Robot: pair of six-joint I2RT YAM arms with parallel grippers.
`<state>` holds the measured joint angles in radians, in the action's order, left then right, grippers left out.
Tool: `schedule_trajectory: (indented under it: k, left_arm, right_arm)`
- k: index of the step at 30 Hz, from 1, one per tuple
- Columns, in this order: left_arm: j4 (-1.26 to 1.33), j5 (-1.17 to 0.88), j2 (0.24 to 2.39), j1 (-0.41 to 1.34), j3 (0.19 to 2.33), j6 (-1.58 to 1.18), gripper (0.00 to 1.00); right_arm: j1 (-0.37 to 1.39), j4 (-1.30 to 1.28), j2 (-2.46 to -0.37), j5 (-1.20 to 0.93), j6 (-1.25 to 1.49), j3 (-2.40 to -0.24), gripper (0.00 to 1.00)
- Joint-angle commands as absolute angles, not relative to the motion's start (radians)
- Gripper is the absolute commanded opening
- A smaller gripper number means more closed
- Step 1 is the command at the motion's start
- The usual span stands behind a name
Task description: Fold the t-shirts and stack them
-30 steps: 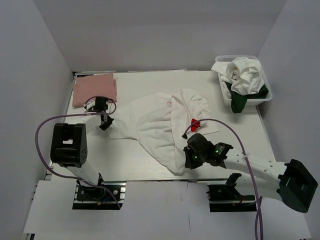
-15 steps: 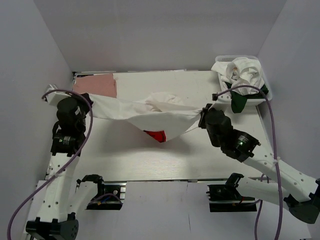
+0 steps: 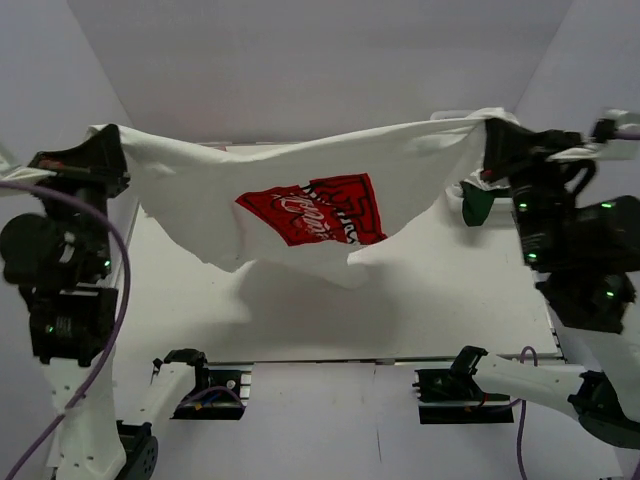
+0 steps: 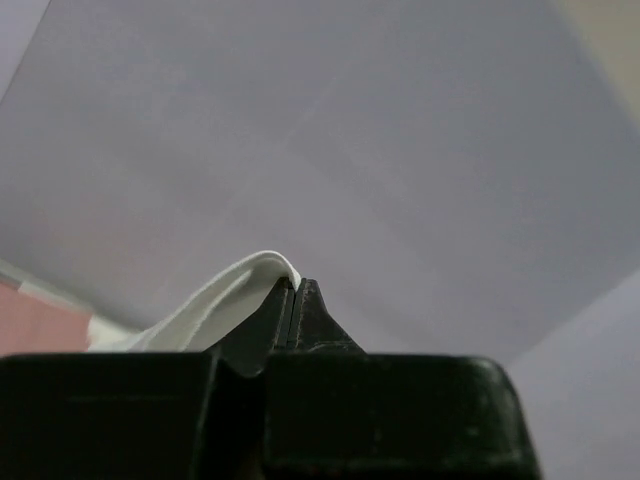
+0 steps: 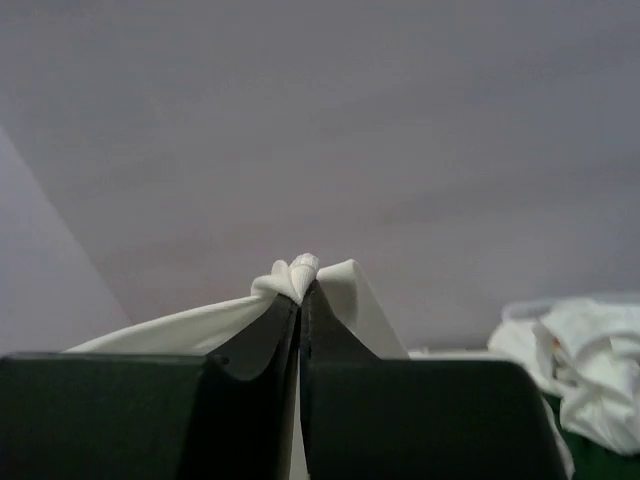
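The large white t-shirt (image 3: 250, 175) with the red Coca-Cola print (image 3: 315, 210) hangs spread wide in the air above the table. My left gripper (image 3: 110, 140) is shut on its left corner, high at the left; white cloth (image 4: 235, 285) shows at the left gripper's closed tips (image 4: 293, 285). My right gripper (image 3: 487, 130) is shut on its right corner, high at the right; a bunch of white cloth (image 5: 300, 272) sticks out of the right gripper's closed tips (image 5: 300, 285). The salmon-pink tee is hidden behind the raised shirt.
A white mesh basket (image 3: 470, 195) at the back right is mostly hidden by the right arm; dark green cloth (image 3: 475, 205) hangs from it. White tees in it show in the right wrist view (image 5: 580, 350). The white table (image 3: 400, 310) lies below.
Both arms have lifted the white shirt from the table high into the air and pulled it wide apart. The print, earlier folded under, now faces the camera.
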<state>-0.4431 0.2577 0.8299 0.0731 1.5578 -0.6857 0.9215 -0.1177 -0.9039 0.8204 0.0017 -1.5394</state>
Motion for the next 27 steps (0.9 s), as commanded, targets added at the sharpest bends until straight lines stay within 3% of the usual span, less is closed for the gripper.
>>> schedule_trajectory:
  k: [1,7,14,18,22,24,27]
  left_arm:
    - [-0.443,0.196,0.782,0.061,1.704,-0.614,0.0]
    - [-0.521,0.184,0.856,0.061,2.034,-0.545,0.0]
    - [-0.436,0.107,0.903,0.061,2.154,-0.495,0.0]
    - [-0.422,0.107,0.98,0.061,2.134,-0.485,0.0]
    - [-0.443,0.107,1.11,0.061,2.063,-0.465,0.0]
    - [-0.443,0.138,1.186,0.071,1.967,-0.451,0.0]
    - [-0.366,0.166,1.245,0.061,1.7,-0.451,0.0]
  right_arm:
    - [0.92,-0.12,-0.867,0.66,-0.1,-1.681,0.0]
    - [0.916,-0.199,-0.825,0.425,-0.084,-1.896,0.0]
    - [0.922,-0.096,-0.847,0.52,-0.193,-1.953,0.0]
    - [0.927,0.073,-0.873,0.745,-0.345,-1.789,0.0]
    - [0.919,0.517,-0.994,1.029,-0.653,-1.529,0.0]
    - [0.888,0.811,-1.093,1.124,-0.856,-1.447,0.0]
    - [0.8,0.858,-1.196,1.167,-0.779,-1.277,0.0]
